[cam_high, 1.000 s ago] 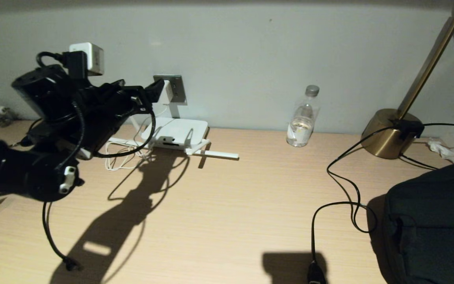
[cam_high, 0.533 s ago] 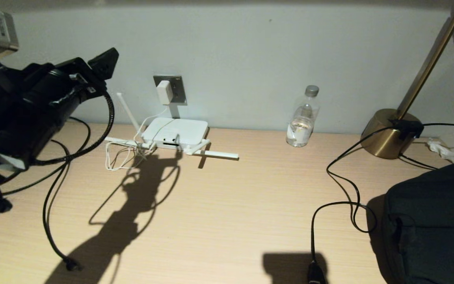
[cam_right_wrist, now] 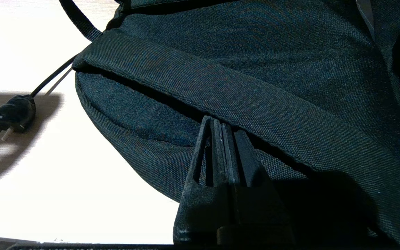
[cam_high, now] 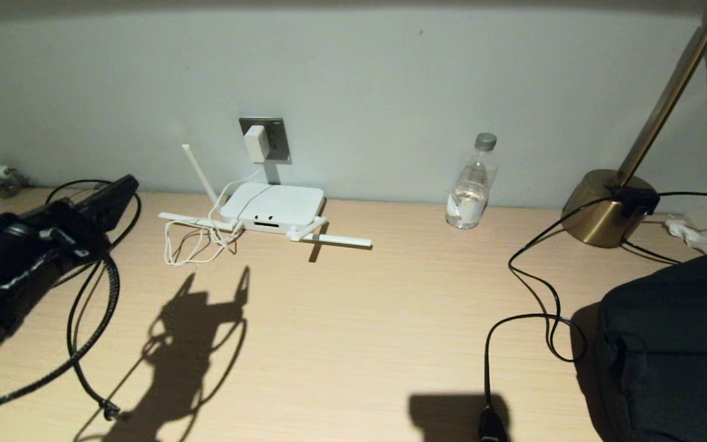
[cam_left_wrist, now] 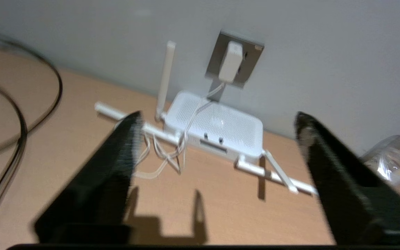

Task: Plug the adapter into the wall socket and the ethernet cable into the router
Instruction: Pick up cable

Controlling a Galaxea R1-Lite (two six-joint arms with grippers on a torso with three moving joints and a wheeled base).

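Observation:
The white adapter (cam_high: 256,143) sits plugged into the grey wall socket (cam_high: 277,140), its thin white cord hanging to a tangle beside the router (cam_high: 274,205). The left wrist view shows the adapter (cam_left_wrist: 230,61), socket (cam_left_wrist: 216,59) and router (cam_left_wrist: 221,125) ahead of my open, empty left gripper (cam_left_wrist: 218,118). That left gripper (cam_high: 105,199) is above the table's left, well back from the router. The black ethernet cable (cam_high: 74,331) loops beside it, its end (cam_high: 110,412) lying on the table. My right gripper (cam_right_wrist: 221,121) is shut, empty, against a black bag.
A water bottle (cam_high: 471,184) stands by the wall. At the right are a brass lamp base (cam_high: 605,209), its thin black cord with plug (cam_right_wrist: 10,116), and the black bag (cam_high: 672,350). Router antennas (cam_high: 335,239) lie spread on the wooden table (cam_high: 353,331).
My left arm has drawn back and to the left, away from the wall. The right arm has not moved.

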